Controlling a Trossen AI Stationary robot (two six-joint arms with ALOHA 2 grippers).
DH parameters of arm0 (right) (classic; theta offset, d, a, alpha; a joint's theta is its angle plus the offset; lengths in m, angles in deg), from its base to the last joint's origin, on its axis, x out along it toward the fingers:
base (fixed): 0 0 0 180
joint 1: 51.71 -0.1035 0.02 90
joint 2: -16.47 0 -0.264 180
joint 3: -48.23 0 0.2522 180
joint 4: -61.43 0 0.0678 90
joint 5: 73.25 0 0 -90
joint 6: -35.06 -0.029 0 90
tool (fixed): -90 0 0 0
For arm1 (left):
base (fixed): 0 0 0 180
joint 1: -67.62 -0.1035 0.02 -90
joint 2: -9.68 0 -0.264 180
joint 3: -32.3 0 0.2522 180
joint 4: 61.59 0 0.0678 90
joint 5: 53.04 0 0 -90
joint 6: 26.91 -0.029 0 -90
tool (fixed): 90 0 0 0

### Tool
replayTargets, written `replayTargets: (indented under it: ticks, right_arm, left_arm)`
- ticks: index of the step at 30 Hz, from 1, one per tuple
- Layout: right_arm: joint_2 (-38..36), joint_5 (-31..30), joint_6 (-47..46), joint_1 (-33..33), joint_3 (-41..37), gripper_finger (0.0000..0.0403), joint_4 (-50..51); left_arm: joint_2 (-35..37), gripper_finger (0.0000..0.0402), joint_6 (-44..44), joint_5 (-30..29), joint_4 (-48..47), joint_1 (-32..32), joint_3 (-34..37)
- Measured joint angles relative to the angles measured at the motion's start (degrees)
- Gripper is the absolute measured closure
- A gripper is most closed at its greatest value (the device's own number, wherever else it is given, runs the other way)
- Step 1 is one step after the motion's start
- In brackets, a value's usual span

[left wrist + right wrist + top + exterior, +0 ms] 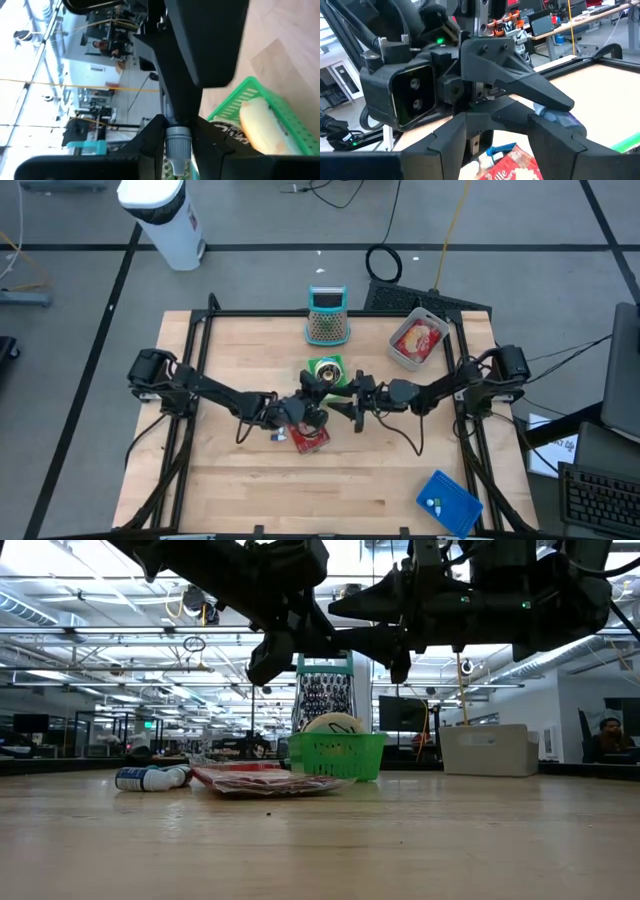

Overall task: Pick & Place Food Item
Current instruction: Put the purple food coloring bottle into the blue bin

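A pale bun-like food item (pixel 262 125) lies in a green basket (pixel 342 361) at the table's middle. Just near of it a red packet (pixel 308 438) and a small white-and-blue tube (pixel 278 437) lie flat on the wood. My left gripper (pixel 178 150) hovers over the packet, shut on a small grey-capped thing (pixel 178 142) whose bluish body (pixel 557 118) shows in the right wrist view. What that thing is I cannot tell. My right gripper (pixel 502 145) faces it from the right, open, with nothing between its fingers. My left gripper pinches the small thing at its grey cap end (pixel 178 135) between its two fingers. The fingers come nearly level from the table's left. The thing is held up off the table, above the red packet (pixel 512 167).
A teal grater-like stand (pixel 327 318) is behind the basket. A grey bin (pixel 400 355) holding a red packet sits at the far right, and a blue flat thing (pixel 447 502) lies at the near right corner. Bare wood stretches along the near edge.
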Motion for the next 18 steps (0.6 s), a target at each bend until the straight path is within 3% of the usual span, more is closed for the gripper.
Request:
replayTargets:
  ticks: [3,6,10,14,18]
  right_arm:
    - [-0.9,0.4,0.6,0.0,0.0,0.0206,1.0]
    - [-2.8,4.5,-2.8,0.4,0.0,0.0206,4.8]
    - [-7.1,8.4,-8.6,0.9,0.0,0.0206,17.4]
    - [-11.3,4.3,-9.6,1.0,-0.1,0.0206,28.4]
    - [-12.7,-1.1,-8.8,1.1,-0.1,0.0206,27.6]
  left_arm:
    - [0.1,0.0325,-0.1,-1.2,0.0,0.3,0.0]
    - [0.1,0.0326,0.0,-1.1,0.1,0.4,0.0]
    - [0.1,0.0322,0.0,-0.9,0.5,0.4,0.0]
    - [0.2,0.0324,0.3,0.4,1.0,0.6,0.0]
    - [0.2,0.0327,1.6,3.7,2.5,0.9,0.0]
